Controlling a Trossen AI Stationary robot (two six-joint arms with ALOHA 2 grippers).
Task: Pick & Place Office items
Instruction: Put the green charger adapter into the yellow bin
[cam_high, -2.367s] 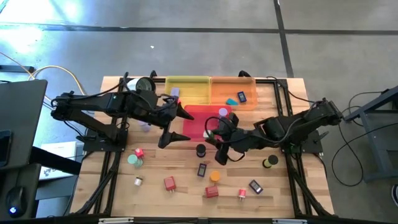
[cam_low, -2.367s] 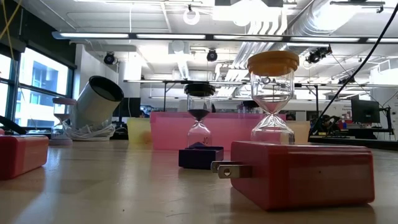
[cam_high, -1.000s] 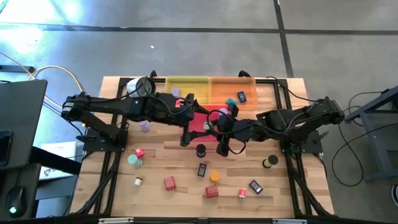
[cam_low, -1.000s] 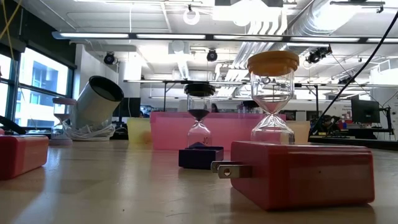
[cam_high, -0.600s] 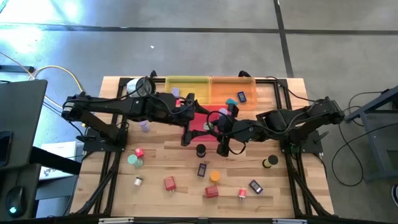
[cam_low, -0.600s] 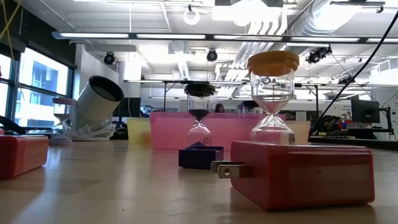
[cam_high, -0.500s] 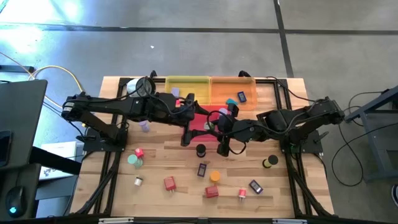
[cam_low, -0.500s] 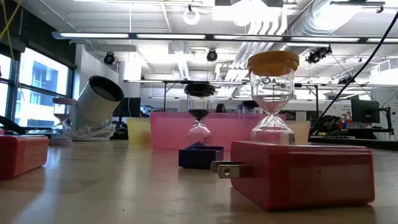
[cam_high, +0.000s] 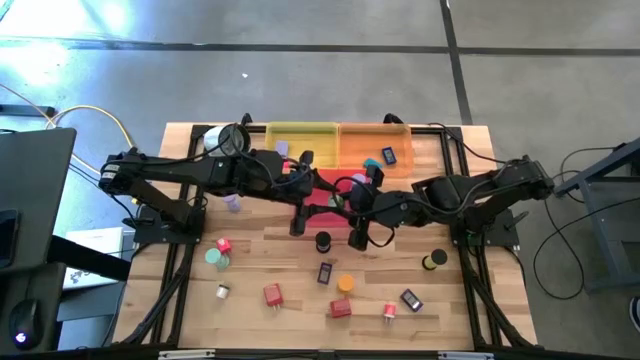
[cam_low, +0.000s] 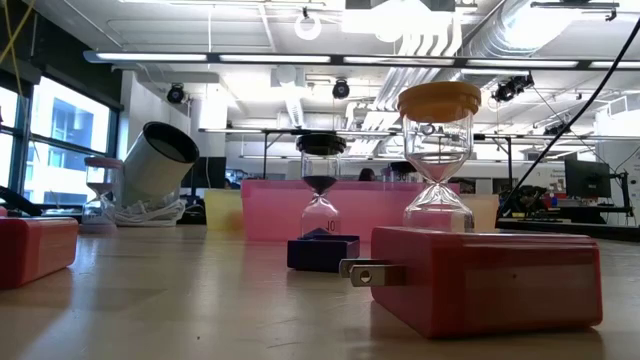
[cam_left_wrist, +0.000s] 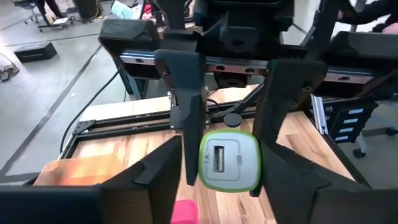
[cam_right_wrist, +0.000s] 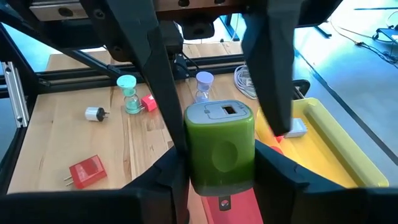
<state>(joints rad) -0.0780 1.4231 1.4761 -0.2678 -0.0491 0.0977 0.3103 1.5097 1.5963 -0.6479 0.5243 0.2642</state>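
Wooden slats form the counter (cam_high: 250, 290), framed by black rails and standing on a grey concrete floor. Both dark arms reach to the middle, where a translucent pink tray (cam_high: 322, 186) lies in front of a translucent yellow tray (cam_high: 303, 140) and a translucent orange tray (cam_high: 370, 142).

The left gripper (cam_left_wrist: 227, 158) sits over the pink tray; its two dark fingers (cam_left_wrist: 188, 118) stand on either side of a small green-rimmed white charger block (cam_left_wrist: 229, 160), touching or nearly touching its sides, so a firm hold cannot be told. In the high view this gripper (cam_high: 300, 200) meets the right gripper (cam_high: 357, 212) across the tray.

The right gripper (cam_right_wrist: 221, 124) is closed on a rounded green charger block with a grey top (cam_right_wrist: 221, 151), the block wedged between its fingers (cam_right_wrist: 144, 68) above the tray.

Loose office items lie scattered on the counter: a black-capped sand timer (cam_high: 323, 241), an orange-capped sand timer (cam_high: 345, 283), a teal-capped sand timer (cam_high: 215, 257), a lilac-capped sand timer (cam_high: 233, 202), a red plug block (cam_high: 272, 294), a second red plug block (cam_high: 341, 308) and a dark rectangular piece (cam_high: 326, 272). A blue rectangular piece (cam_high: 388, 155) lies in the orange tray. A round silver-rimmed object (cam_high: 232, 138) stands at the far left edge.
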